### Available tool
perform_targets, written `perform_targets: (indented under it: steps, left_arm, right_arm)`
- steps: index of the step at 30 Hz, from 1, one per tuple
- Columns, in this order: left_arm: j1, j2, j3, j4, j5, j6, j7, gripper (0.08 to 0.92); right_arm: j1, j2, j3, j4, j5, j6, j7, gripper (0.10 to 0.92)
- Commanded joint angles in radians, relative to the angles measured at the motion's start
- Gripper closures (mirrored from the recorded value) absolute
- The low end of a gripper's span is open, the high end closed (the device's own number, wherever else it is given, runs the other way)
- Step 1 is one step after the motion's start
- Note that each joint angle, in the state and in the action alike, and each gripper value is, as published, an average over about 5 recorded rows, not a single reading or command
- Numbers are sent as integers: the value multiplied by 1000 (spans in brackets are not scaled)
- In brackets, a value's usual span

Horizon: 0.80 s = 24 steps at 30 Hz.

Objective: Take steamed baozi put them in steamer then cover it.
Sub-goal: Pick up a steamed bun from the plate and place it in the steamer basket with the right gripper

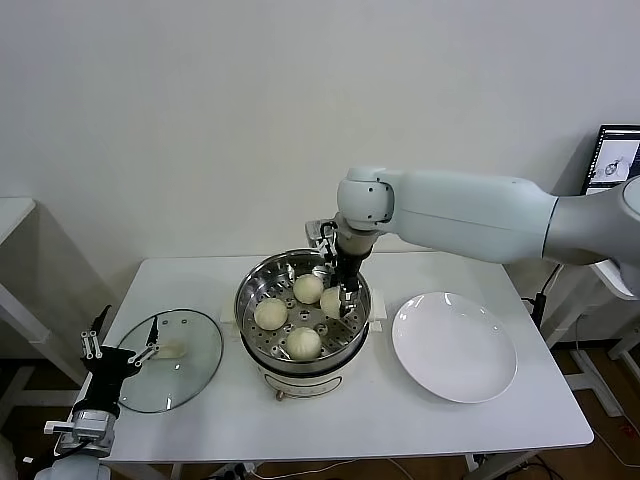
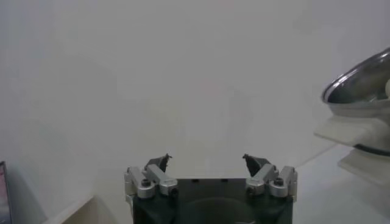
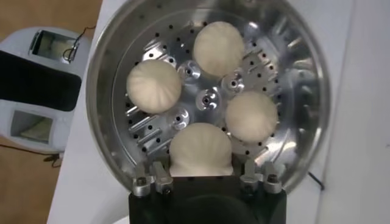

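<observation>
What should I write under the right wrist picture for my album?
Right gripper holds the fourth cream-white pleated bun inside the shiny steel steamer, beside three others.

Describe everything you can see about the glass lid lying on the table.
The glass lid is round and clear, with a thin metal rim and a small white handle at its centre. It lies flat on the white table, near the table's left edge, to the left of the steamer and apart from it. It is not on the pot yet. The left tool sits just beside its outer edge, open, and does not appear to touch it.
</observation>
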Motion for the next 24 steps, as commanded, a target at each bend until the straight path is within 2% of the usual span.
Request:
perform_targets:
  steps: [1, 15, 20, 24]
  left_arm:
    - [1, 0, -1, 5, 0, -2, 1, 177]
    - [2, -2, -3, 8, 0, -5, 2, 177]
    - [3, -3, -1, 10, 1, -5, 2, 177]
    - [4, -3, 3, 9, 3, -4, 2, 177]
  right_arm:
    - [-56, 15, 6, -31, -41, -3, 0, 347]
    - [-72, 31, 14, -45, -59, -2, 1, 338]
    - [-37, -3, 25, -17, -40, 0, -7, 241]
    - [47, -73, 40, 26, -5, 10, -30, 206]
